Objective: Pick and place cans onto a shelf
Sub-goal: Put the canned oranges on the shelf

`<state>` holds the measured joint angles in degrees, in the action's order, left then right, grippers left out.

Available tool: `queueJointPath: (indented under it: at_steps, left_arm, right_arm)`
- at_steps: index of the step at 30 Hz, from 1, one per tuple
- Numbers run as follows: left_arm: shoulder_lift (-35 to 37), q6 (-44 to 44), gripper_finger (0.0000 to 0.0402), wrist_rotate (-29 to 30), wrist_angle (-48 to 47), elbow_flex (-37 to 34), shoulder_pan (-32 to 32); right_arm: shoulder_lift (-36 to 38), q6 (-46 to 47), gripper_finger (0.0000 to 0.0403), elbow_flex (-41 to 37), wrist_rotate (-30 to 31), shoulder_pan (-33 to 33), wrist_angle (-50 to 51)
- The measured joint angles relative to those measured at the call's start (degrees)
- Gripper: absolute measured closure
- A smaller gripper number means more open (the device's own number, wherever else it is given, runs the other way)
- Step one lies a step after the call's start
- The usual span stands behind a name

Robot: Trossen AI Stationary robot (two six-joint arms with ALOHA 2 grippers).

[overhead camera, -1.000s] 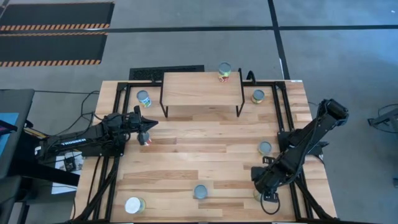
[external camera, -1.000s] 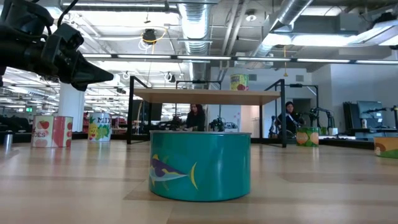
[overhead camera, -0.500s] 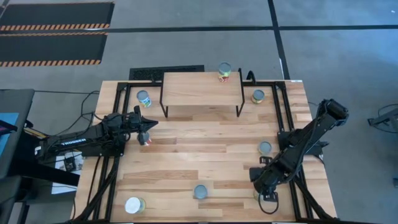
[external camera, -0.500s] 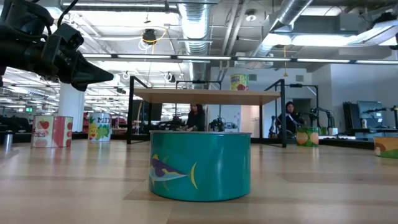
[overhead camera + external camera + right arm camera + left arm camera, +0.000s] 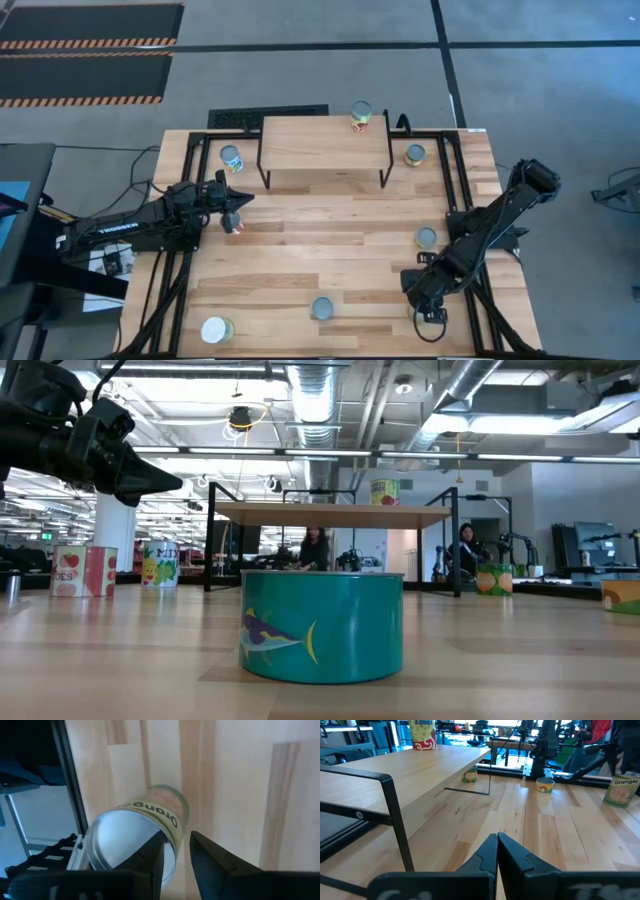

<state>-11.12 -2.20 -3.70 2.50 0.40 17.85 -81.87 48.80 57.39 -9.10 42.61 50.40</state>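
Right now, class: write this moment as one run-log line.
shelf: one can | left hand: shut, empty | right hand: over orange can, near table edge

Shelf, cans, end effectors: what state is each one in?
Light-wood shelf on black legs: holds one can.
Yellow-and-red-labelled can: upright at the shelf's corner.
Teal fish-labelled can: upright on tabletop.
Orange-labelled can: upright, below right end effector.
Left end effector: shut, empty.
Right end effector: open.
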Motion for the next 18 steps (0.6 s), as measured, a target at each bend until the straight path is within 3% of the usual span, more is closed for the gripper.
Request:
queueJointPath:
  at_steps: [6,12,18]
  left_arm:
    - [-0.01,0.00,0.0401,-0.15,0.00,0.00,0.00]
    - [-0.01,0.00,0.0401,-0.39,0.00,-0.01,-0.01]
    - [0.00,-0.02,0.0401,-0.46,0.00,-0.01,-0.01]
  right_arm:
    - [0.04,-0.81,0.0301,-0.42,-0.09,-0.07,-0.66]
    - [0.04,-2.58,0.0387,-0.47,-1.62,-1.77,-1.70]
    - [0.12,-2.91,0.0395,-0.53,-1.64,-5.29,-2.92]
